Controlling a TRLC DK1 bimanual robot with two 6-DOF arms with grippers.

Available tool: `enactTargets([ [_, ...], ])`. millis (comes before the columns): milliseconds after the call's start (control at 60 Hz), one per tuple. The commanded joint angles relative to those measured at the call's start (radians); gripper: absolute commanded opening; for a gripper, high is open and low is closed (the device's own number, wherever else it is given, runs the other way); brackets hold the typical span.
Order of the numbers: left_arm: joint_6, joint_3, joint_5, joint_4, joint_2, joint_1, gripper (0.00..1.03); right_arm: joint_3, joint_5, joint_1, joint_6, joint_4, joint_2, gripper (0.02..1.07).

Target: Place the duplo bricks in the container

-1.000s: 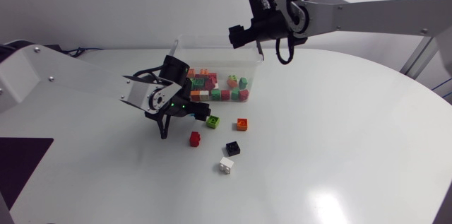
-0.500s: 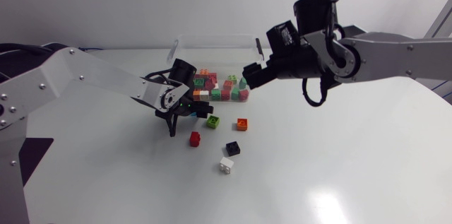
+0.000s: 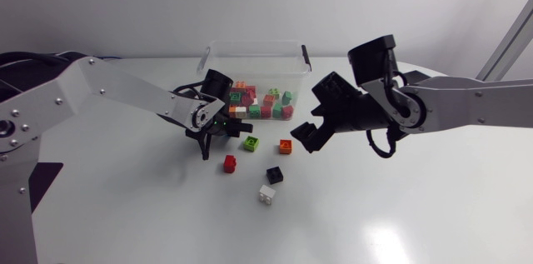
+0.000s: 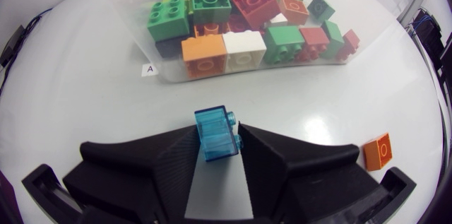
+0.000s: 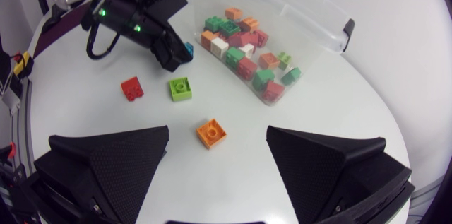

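Left claw (image 4: pixel 217 143) grips a blue brick (image 4: pixel 215 128) just short of the container (image 4: pixel 127 40).
Right claw (image 5: pixel 219 139), spread wide, has dropped from the container to over the orange brick (image 5: pixel 211 132).

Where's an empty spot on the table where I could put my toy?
The big bare stretch of table past the white brick, away from the container, is free. It's crowded between the container and the black brick: loose bricks, the left tool and right tool sit there.
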Motion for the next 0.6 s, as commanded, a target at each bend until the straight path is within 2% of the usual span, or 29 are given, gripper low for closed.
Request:
enactTargets([
  [0,-0.032,0.005,-0.005,0.011,0.012,-0.004,0.26,0.023,-0.007,-0.019,-0.07,-0.028,0.078,1.02],
  [67,-0.026,-0.014,-0.005,0.013,-0.01,-0.009,0.25,0.073,-0.073,-0.048,-0.107,-0.086,0.136,1.02],
  [133,-0.01,-0.038,-0.005,0.013,-0.042,-0.007,0.25,0.085,-0.13,-0.067,-0.166,-0.091,0.167,1.02],
  [450,0.077,-0.182,-0.004,0.034,-0.271,0.002,0.25,0.201,-0.197,-0.073,-0.377,-0.148,0.322,1.02],
  [583,0.116,-0.218,-0.004,0.034,-0.364,0.002,0.25,0.284,-0.199,-0.067,-0.448,-0.213,0.403,1.02],
])
